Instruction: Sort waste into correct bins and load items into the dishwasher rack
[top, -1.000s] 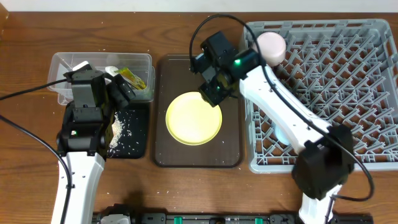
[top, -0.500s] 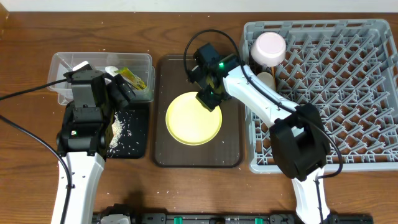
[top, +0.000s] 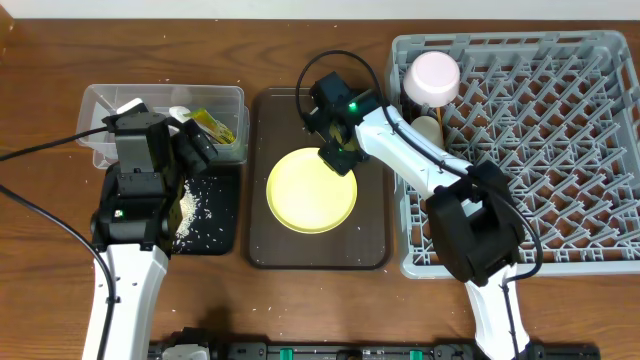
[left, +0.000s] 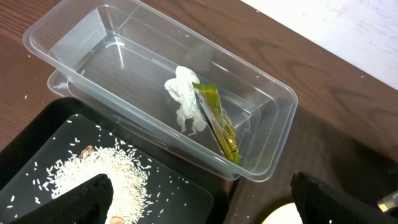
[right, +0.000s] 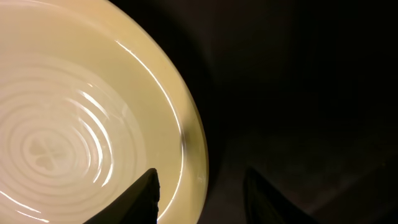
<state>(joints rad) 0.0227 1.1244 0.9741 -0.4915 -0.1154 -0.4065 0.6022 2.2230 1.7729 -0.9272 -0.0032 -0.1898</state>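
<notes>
My right gripper has its fingers spread, one over the round yellow plate and one over the dark tray outside it, so the plate's far rim runs between them. Nothing is pinched yet. The plate lies flat in the dark brown serving tray, which sits between the bins and the dishwasher rack. A white bowl already sits upturned in the rack's far left corner.

My left gripper is open too and holds nothing, hanging above the place where the clear tub meets the black tray. The crumpled tissue and the snack wrapper lie together in the tub, and the rice crumbs are heaped on the black tray. I judge the waste sorted and the plate to be the step in hand.

Next I need to settle lower and close firmly on that rim. It looks thin and glossy, so a shallow bite could slip. Then I lift, tip the plate on edge and stand it between the rack's pegs
</notes>
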